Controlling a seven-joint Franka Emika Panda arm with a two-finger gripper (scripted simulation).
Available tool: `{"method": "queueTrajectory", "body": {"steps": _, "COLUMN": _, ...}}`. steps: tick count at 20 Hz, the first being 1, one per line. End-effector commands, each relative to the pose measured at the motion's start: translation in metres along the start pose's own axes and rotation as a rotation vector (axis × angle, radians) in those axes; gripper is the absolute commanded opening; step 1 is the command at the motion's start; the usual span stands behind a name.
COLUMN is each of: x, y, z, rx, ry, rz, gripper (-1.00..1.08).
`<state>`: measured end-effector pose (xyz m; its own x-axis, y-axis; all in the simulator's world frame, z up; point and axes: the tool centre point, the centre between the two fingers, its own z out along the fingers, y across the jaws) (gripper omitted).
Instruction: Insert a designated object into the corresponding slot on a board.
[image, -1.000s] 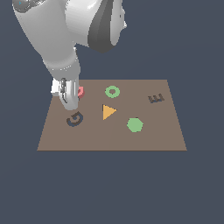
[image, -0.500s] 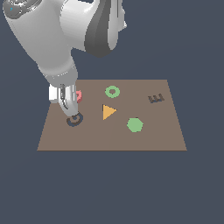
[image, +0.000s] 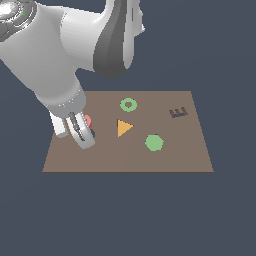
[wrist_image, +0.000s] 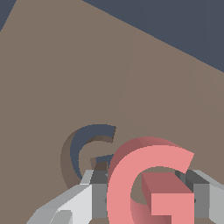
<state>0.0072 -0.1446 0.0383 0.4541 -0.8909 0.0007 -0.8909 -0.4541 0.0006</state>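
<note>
Hand (image: 84, 136) clamped on red G (wrist_image: 151, 183), dropped lower over the board (image: 175, 160) since a moment ago, hovering just beside the dark G slot (wrist_image: 89, 151) — alignment next, then insertion.

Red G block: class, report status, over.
Gripper shut on red G block. Block held beside G-shaped recess on the board, not seated. Nothing seen blocking the recess.
</note>
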Motion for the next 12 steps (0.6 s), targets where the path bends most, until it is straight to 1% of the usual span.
{"method": "queueTrajectory", "body": {"steps": 1, "x": 0.003, "y": -0.011, "z": -0.001, "rx": 0.0, "ry": 0.0, "rz": -0.058, "gripper": -1.0}}
{"method": "queueTrajectory", "body": {"steps": 6, "x": 0.006, "y": -0.027, "z": -0.002, "rx": 0.0, "ry": 0.0, "rz": -0.133, "gripper": -1.0}}
{"method": "queueTrajectory", "body": {"steps": 12, "x": 0.007, "y": -0.035, "z": -0.002, "rx": 0.001, "ry": 0.0, "rz": -0.17, "gripper": -1.0}}
